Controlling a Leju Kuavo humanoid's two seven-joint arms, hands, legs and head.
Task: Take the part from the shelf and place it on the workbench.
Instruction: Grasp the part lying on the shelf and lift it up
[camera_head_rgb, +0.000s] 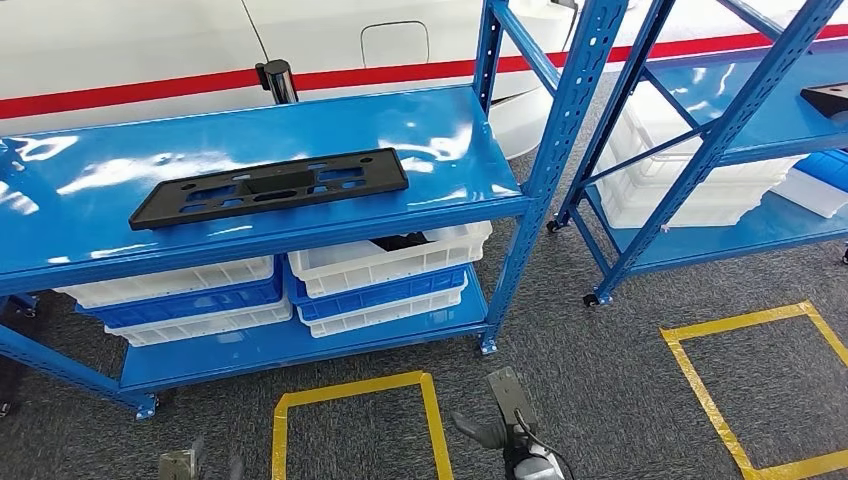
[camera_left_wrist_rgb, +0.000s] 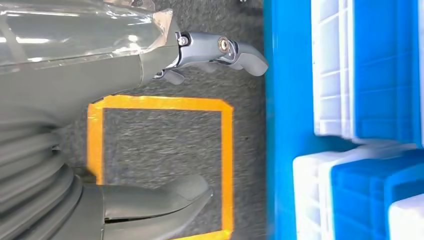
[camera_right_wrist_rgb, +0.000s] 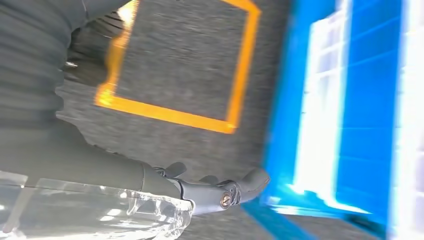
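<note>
We are seeing the flat black slotted plastic part (camera_head_rgb: 270, 187) lying lengthwise left-to-right on the blue metal shelf (camera_head_rgb: 90, 235), far beyond both low, empty, spread-fingered robot hands: left robot hand (camera_head_rgb: 185, 464), right robot hand (camera_head_rgb: 505, 415).

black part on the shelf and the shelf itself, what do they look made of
Black part: looks like moulded matte plastic, a flat plate with cut-out slots and hardly any shine. Shelf: probably painted steel, its glossy blue top mirroring the lights and its uprights punched with holes.
</note>
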